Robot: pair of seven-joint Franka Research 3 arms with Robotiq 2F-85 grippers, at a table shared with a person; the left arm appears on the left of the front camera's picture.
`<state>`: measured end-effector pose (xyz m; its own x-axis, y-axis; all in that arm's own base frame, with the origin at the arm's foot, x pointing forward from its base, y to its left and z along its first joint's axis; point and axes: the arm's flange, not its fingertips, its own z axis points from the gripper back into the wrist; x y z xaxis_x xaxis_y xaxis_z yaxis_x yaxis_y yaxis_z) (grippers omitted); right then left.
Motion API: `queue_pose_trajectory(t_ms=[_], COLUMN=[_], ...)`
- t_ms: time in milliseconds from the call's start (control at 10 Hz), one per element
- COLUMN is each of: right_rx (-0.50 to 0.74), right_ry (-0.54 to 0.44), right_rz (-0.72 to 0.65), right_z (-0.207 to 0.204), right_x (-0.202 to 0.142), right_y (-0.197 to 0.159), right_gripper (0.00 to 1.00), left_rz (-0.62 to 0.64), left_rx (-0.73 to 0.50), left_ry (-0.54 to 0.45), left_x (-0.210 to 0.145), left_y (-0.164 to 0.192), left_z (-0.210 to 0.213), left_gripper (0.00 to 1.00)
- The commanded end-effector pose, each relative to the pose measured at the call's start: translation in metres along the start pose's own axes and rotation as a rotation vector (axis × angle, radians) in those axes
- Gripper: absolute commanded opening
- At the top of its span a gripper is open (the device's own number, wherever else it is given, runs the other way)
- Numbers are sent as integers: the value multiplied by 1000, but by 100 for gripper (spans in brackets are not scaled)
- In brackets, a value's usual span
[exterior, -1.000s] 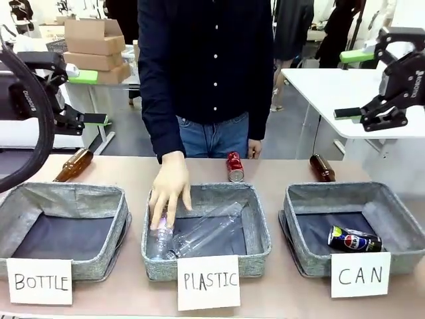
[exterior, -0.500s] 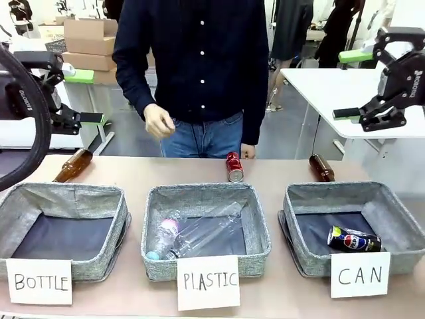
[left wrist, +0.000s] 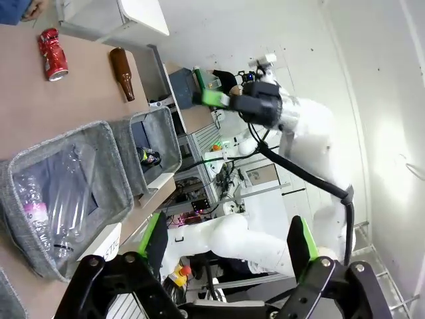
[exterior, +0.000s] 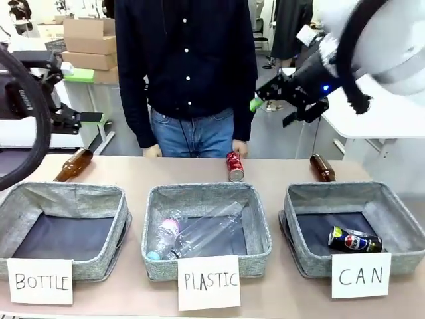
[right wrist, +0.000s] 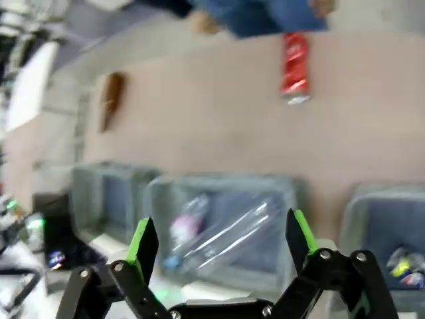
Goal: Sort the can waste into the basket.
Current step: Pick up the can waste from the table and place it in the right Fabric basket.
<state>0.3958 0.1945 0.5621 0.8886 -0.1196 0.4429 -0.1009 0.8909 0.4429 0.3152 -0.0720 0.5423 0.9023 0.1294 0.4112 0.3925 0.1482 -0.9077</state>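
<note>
Our left gripper (left wrist: 226,242) and right gripper (right wrist: 219,242) gape empty — red can (exterior: 234,166) lies pointing toward us, black can (exterior: 354,239) crosswise in basket (exterior: 398,206).

Front cam sits at the tabletop's (exterior: 133,174) near edge, facing the person (exterior: 192,66). Left wrist cam's rolled sideways, further out; right wrist cam looks down from above. All three share the red can (exterior: 234,166) and middle basket (exterior: 260,226).

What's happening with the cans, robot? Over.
Left end effector, right end effector open, empty. Black can in basket. Red can on table. Person's hand near it.
</note>
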Motion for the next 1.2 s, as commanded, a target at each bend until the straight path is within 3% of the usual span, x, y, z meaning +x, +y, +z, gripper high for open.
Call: queue_pose_trajectory(t_ms=[0,100,300,400,500,800,900,1100], right_rx=[-195,0,0,-78,-139,-319,-453,-570], right_ry=[115,0,0,27,98,243,276,354], right_rz=[-6,0,0,30,90,63,7,-37], right_z=[7,0,0,-11,-44,-185,-232,-291], right_x=[7,0,0,7,41,129,140,135], right_y=[0,0,0,-2,24,67,66,55], right_gripper=[100,100,100,100,100,100,100,100], left_rz=[9,9,9,9,9,9,9,9], left_rx=[-18,-18,-18,-18,-18,-18,-18,-18], left_ry=[-12,-12,-12,-12,-12,-12,-12,-12], left_x=[0,0,0,0,0,0,0,0], left_y=[-5,-5,-5,-5,-5,-5,-5,-5], left_z=[0,0,0,0,0,0,0,0], left_gripper=[94,94,94,94,94,94,94,94])
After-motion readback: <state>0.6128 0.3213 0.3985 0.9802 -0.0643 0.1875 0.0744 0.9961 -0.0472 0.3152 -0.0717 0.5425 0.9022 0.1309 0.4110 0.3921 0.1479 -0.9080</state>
